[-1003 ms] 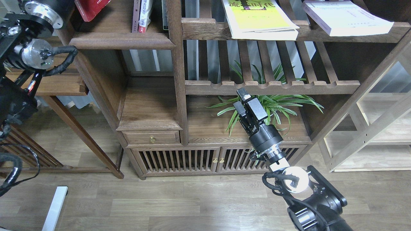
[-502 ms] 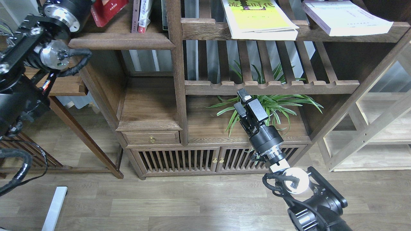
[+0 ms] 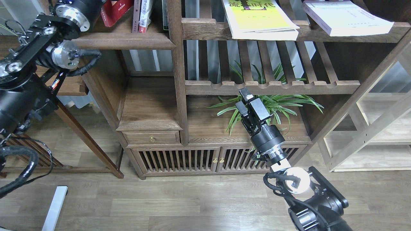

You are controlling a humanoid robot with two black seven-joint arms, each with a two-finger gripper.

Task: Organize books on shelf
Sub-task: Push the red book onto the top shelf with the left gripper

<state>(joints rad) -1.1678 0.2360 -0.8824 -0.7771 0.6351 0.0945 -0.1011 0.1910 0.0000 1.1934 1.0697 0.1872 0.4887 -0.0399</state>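
The small red book (image 3: pixel 116 11) hangs tilted over the left end of the solid dark shelf (image 3: pixel 122 41) at the top left. My left gripper's fingers are cut off by the top edge; only the arm's wrist (image 3: pixel 72 20) shows, right beside the book. The large yellow-white book (image 3: pixel 257 19) lies flat on the slatted upper shelf, overhanging its front rail. The thick pale book (image 3: pixel 346 17) lies flat further right on the same level. My right gripper (image 3: pixel 242 100) is low in front of the plant, open and empty, far from all books.
A few thin books (image 3: pixel 143 16) stand upright at the solid shelf's right end against the post (image 3: pixel 175 64). A green plant (image 3: pixel 273 102) sits under the scalloped slatted shelf (image 3: pixel 273 86). Below are a small drawer (image 3: pixel 151 138) and slatted cabinet doors (image 3: pixel 199 158).
My left arm has swung right and slightly down, and the red book has travelled right with it toward the standing books. The right arm has barely shifted.
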